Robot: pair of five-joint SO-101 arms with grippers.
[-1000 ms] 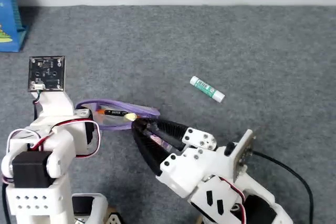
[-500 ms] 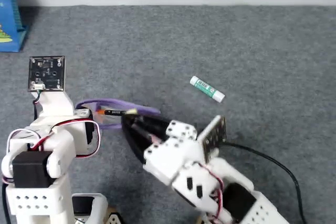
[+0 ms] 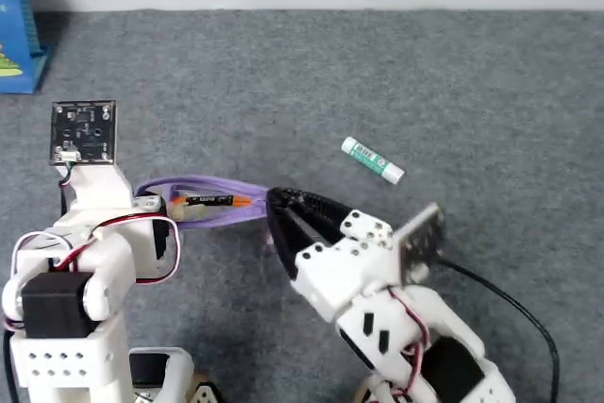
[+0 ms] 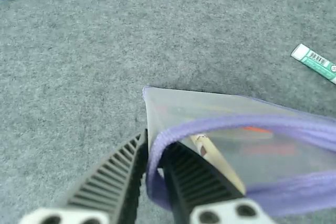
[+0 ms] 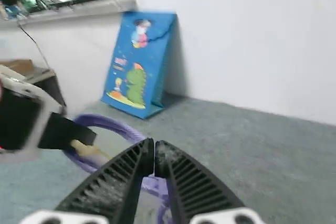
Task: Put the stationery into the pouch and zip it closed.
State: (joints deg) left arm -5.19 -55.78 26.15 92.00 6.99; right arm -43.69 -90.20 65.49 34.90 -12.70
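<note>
Currently left hand pinches pouch rim; right hand, pressed together, sits at its other end; glue stick lies diagonally on the worktop beyond, right hand nearer.

The table wore rough grey felt-like cloth. The pouch was smooth translucent plastic edged in purple fabric. The left hand had ribbed matt black plastic fingers.

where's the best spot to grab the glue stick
Around the middle of the glue stick, coming straight down from above with jaws across its narrow width. It lies flat and slanted on the table, apart from the pouch, both long sides free.
</note>
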